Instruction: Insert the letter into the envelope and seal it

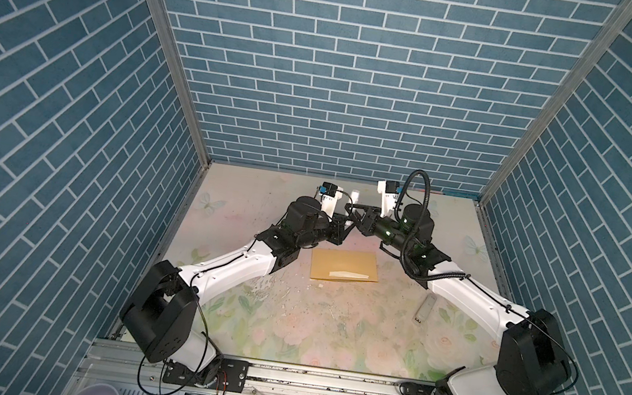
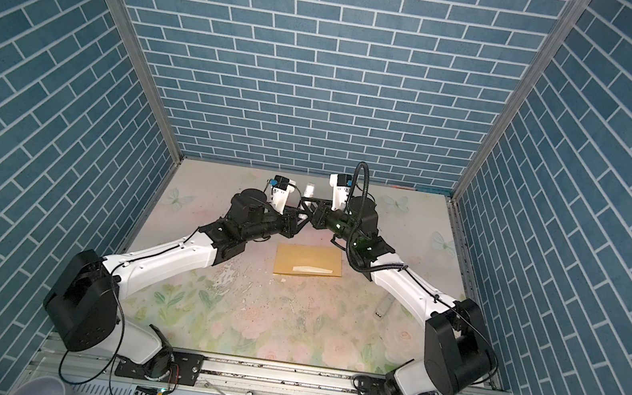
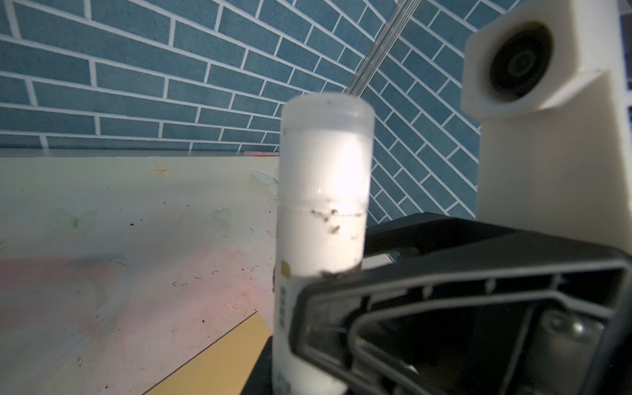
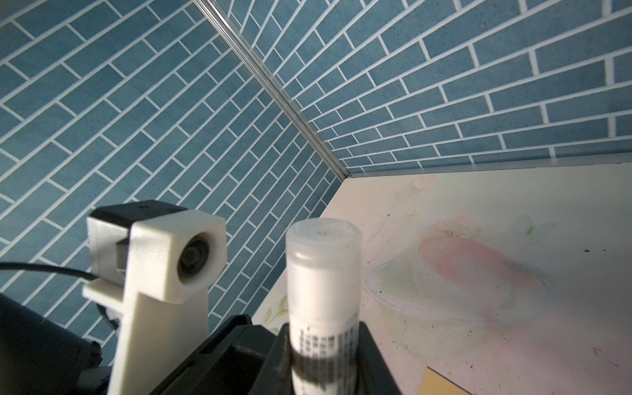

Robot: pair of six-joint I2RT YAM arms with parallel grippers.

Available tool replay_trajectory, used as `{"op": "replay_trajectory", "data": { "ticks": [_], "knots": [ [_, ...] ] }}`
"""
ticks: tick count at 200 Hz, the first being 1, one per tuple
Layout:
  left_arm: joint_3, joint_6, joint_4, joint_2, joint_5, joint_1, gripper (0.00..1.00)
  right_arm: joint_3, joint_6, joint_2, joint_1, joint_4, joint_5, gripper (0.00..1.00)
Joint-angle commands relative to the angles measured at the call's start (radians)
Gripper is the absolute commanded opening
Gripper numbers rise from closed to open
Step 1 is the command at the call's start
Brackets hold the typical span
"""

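Floral tabletop (image 1: 329, 326) | right claw (image 4: 323, 345) grasping white tube (image 4: 323, 273) | left claw (image 1: 348, 219) alongside, grip unclear | envelope (image 1: 338, 262) flat, apart, robotward

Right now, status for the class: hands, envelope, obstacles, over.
Right hand shut on white tube. Left hand at tube, grip unclear. Envelope flat on table, letter unseen. Pale strip lies on envelope.

Floral table (image 1: 328, 334), envelope (image 1: 344, 265) (lying flat), grey bar-like object

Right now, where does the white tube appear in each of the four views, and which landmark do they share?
In a top view: the white tube mid-picture, between the arms' tips.
In a top view: likewise.
Left wrist: mid-picture, large, blurred.
Right wrist: mid-picture, clamped in the right gripper.
Shared landmark: the envelope.
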Motion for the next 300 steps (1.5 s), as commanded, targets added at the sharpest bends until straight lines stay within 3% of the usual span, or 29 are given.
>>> {"op": "replay_trajectory", "data": {
  "ticks": [1,13,38,73,136,181,225,279,300],
  "knots": [
    [-0.009,0.034,-0.005,-0.005,-0.035,0.011,0.06,-0.001,0.015,0.001,0.012,0.014,-0.006,0.00],
    [-0.012,0.058,-0.023,-0.010,-0.048,0.011,0.03,0.002,0.007,-0.001,0.012,0.007,-0.004,0.04],
    [-0.024,0.109,-0.043,-0.025,-0.068,0.011,0.00,0.020,-0.015,-0.006,0.011,-0.028,-0.013,0.26],
    [-0.054,0.220,-0.061,-0.053,-0.088,0.011,0.00,0.057,-0.056,-0.035,0.007,-0.114,0.001,0.50],
    [-0.110,0.453,-0.087,-0.120,-0.106,0.011,0.00,0.174,-0.064,-0.044,-0.043,-0.317,-0.100,0.69],
    [-0.117,0.525,-0.111,-0.136,-0.092,0.010,0.00,0.298,-0.101,-0.003,-0.050,-0.494,-0.210,0.71],
    [-0.114,0.526,-0.125,-0.137,-0.088,0.010,0.00,0.331,-0.108,0.031,-0.050,-0.553,-0.278,0.58],
    [-0.115,0.520,-0.119,-0.141,-0.071,0.008,0.00,0.333,-0.111,0.050,-0.050,-0.575,-0.280,0.56],
    [-0.117,0.520,-0.119,-0.140,-0.062,0.008,0.00,0.342,-0.111,0.059,-0.050,-0.575,-0.279,0.48]
  ]
}}
